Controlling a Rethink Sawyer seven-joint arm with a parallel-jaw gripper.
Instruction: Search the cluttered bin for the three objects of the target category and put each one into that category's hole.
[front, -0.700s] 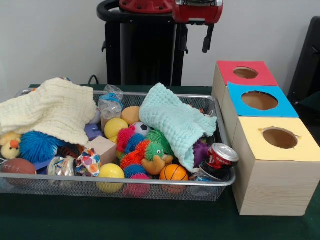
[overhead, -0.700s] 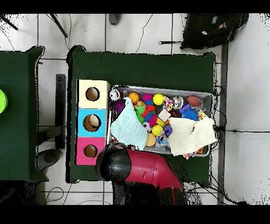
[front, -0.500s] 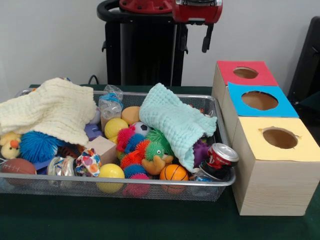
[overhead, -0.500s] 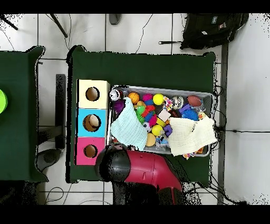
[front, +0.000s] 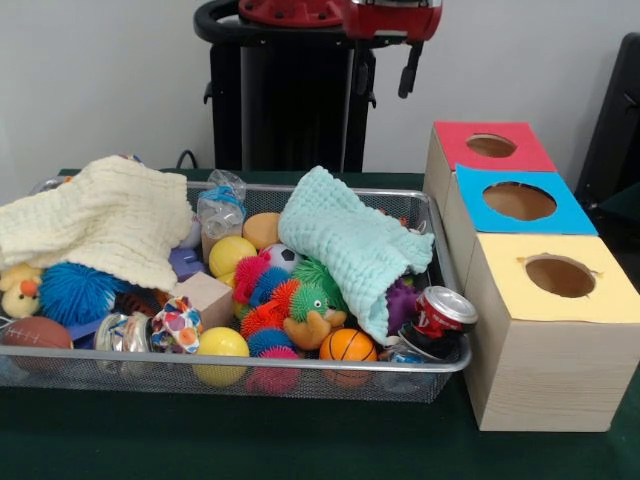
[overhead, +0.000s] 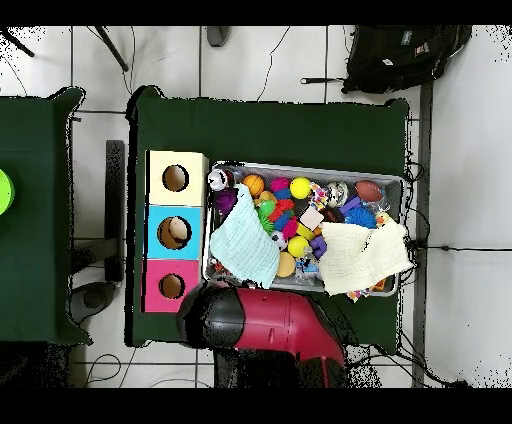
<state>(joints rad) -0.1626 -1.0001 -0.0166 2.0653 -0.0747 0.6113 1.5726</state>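
Bottles of clear crinkly plastic lay in the wire basket (front: 440, 290) on the green table: one stood near the back rim (front: 221, 205) between a cream cloth (front: 100, 220) and a mint cloth (front: 350, 240), another lay at the front left (front: 122, 331) beside a yellow ball (front: 222, 343). The gripper (front: 385, 70) hung high above the basket's back edge, touching nothing, and its fingers were spread wide. Three boxes with holes, red (front: 490, 146), blue (front: 520, 200) and yellow (front: 560, 276), stood just beside the basket.

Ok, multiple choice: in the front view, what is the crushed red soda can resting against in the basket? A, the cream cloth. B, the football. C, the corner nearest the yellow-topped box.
C: the red soda can lies in the wire basket's corner beside the yellow-topped box.
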